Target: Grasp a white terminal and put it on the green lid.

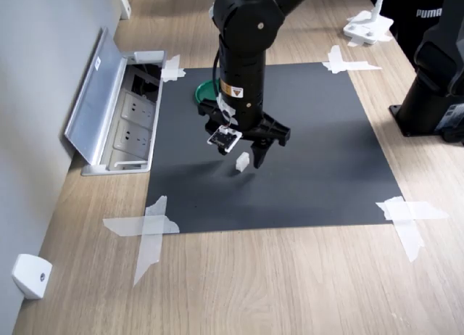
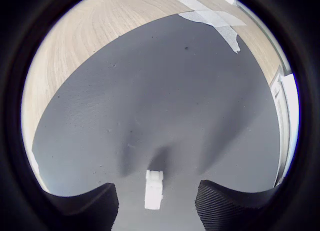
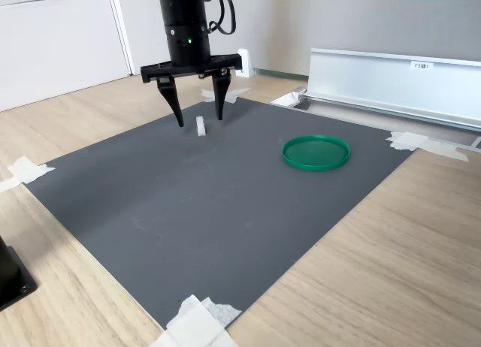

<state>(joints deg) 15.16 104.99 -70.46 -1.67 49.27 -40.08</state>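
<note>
The dark grey mat (image 3: 188, 212) lies taped at its corners on the wooden table (image 3: 391, 272); the black arm (image 1: 243, 45) hangs upright over its middle; the green lid (image 3: 316, 152) lies flat on the mat, well apart to the second exterior view's right of the gripper (image 3: 198, 120); the gripper's fingers are spread, not touching anything; the white terminal (image 3: 201, 127) stands on the mat between the fingertips, seen likewise in the wrist view (image 2: 154, 189).

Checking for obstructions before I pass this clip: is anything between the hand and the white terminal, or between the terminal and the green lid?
Nothing visible. The open hand hangs over the white terminal; only bare mat separates it from the green lid.
</note>
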